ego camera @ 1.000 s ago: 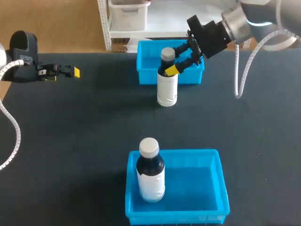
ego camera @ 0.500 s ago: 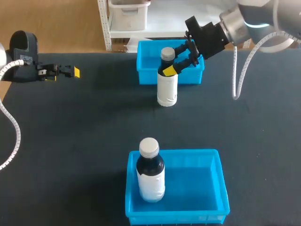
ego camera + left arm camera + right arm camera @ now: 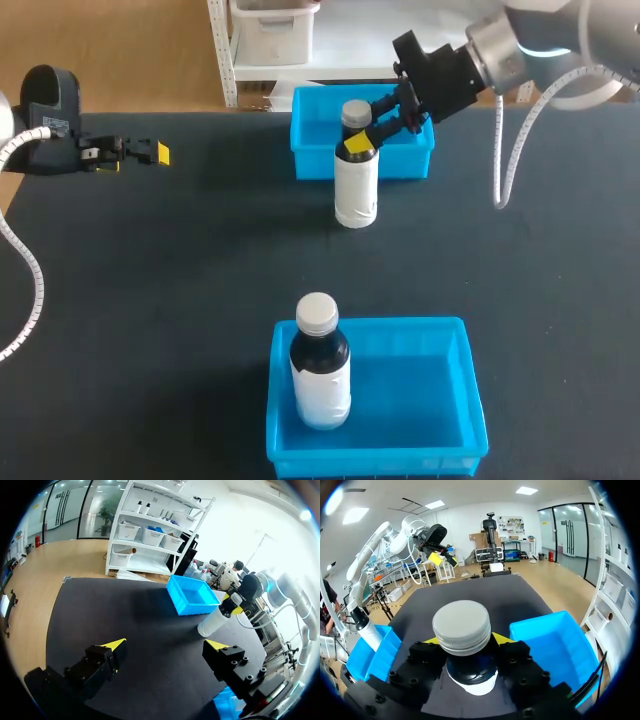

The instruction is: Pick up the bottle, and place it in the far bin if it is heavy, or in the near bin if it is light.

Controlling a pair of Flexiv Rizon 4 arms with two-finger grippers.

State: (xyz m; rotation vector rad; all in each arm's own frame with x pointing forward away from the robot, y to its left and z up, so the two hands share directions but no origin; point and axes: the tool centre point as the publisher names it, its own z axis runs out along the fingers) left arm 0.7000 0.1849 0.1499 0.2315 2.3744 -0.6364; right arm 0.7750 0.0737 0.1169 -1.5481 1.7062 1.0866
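Note:
A white bottle [image 3: 355,190] with a dark neck and grey cap stands upright on the black table, just in front of the far blue bin [image 3: 310,160]. My right gripper [image 3: 358,140] comes in from the back right and is shut on the bottle's neck under the cap. In the right wrist view the cap [image 3: 462,625] sits between the fingers of the right gripper [image 3: 465,640], which press the neck from both sides. The near blue bin [image 3: 470,380] holds a second bottle [image 3: 320,375]. My left gripper [image 3: 160,153] hovers open at the far left, holding nothing.
In the left wrist view, the open left gripper [image 3: 167,643] looks across bare table toward the far bin [image 3: 192,595] and the bottle [image 3: 212,622]. Wide black table surface lies between the two bins.
The right gripper's fingers have drawn together onto the bottle's neck. The bottle and the left arm have not moved.

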